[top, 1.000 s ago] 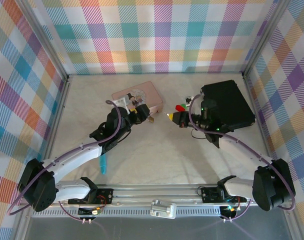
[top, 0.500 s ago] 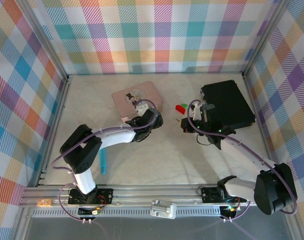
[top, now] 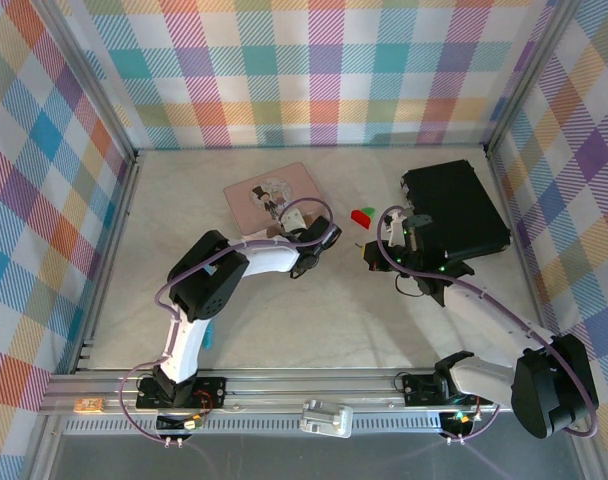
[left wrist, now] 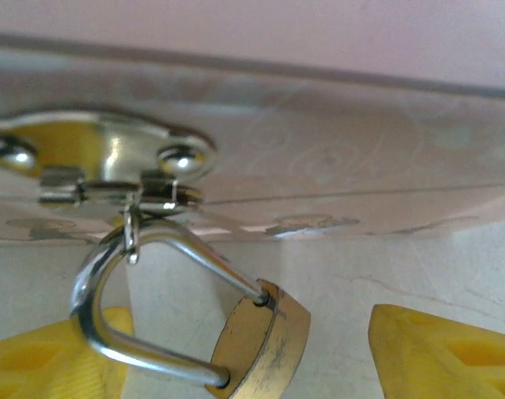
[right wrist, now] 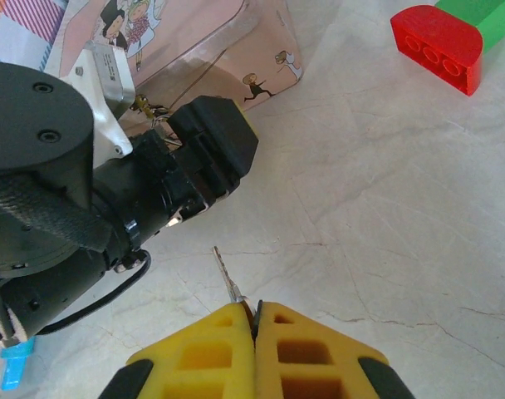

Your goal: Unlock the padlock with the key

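The padlock (left wrist: 265,349) has a brass body and a silver shackle (left wrist: 95,291), and it hangs from the metal hasp (left wrist: 111,158) on the pink tin (top: 269,192). My left gripper (left wrist: 244,341) is open, with a yellow finger (left wrist: 439,349) on each side of the padlock and a gap to the right one. From above, that gripper (top: 322,240) sits at the tin's front right corner. My right gripper (right wrist: 254,309) is shut on the key (right wrist: 226,273), whose thin blade points toward the left arm's black wrist (right wrist: 207,150). In the top view this gripper (top: 369,250) is just right of the left one.
A red-and-green block (top: 362,214) lies behind the right gripper, and its red part (right wrist: 435,37) is in the right wrist view. A black case (top: 454,205) fills the back right. A light-blue stick (right wrist: 13,362) lies near the left arm. Plaid walls enclose the table.
The left arm has swung right along the tin's front, bringing its gripper to the padlock at the right corner. The right gripper has drawn slightly right and toward the near edge, still holding the key.
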Robot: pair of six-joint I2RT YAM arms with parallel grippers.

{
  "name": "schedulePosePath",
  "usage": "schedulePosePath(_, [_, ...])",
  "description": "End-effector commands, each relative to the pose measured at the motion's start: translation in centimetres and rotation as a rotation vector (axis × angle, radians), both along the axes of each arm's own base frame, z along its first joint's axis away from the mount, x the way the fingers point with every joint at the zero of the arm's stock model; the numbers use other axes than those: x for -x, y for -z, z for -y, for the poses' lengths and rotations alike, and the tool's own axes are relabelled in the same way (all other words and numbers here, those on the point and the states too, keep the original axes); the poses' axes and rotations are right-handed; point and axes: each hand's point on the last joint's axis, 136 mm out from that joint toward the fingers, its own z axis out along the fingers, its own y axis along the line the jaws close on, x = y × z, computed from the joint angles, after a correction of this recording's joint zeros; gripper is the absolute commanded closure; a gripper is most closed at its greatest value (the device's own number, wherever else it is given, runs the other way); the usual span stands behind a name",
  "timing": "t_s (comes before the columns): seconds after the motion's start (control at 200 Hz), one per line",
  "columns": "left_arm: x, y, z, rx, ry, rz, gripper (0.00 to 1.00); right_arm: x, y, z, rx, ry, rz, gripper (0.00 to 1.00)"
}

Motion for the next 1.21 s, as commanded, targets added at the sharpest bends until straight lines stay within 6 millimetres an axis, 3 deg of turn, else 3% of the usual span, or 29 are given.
schedulePosePath(0.0, [-1.6,-0.4,-0.8,-0.011,-0.065,0.041,0.27,-0.1,0.0,-0.5,-0.012,-0.020,0.014,1.00])
schedulePosePath(0.12, [-2.6,0.4,-1.1,-0.011,-0.085,0.040,0.31,-0.2,0.4,-0.8,-0.015,-0.032,0.000,1.00])
schedulePosePath(0.355, [-3.1,1.6,-1.6,-0.046,-0.064,0.009,0.52,-0.2,1.0,-0.9,-0.021,-0.037,-0.012,1.00])
schedulePosePath(0.605, [-1.2,2.7,-2.8,-0.092,0.050,-0.057,0.66,0.0,1.3,-0.8,-0.015,-0.034,-0.019,1.00])
schedulePosePath(0.855, [0.6,3.9,-4.8,-0.155,0.172,-0.127,0.67,-0.3,1.2,-1.0,-0.003,-0.043,-0.020,1.00])
schedulePosePath(1.075, [-0.2,4.7,-3.6,-0.112,0.197,-0.145,0.70,-0.9,0.7,-1.6,-0.015,-0.058,-0.031,1.00])
schedulePosePath(1.2, [-0.5,4.8,-3.2,-0.093,0.194,-0.141,0.84,-1.0,0.4,-1.7,-0.016,-0.063,-0.029,1.00])
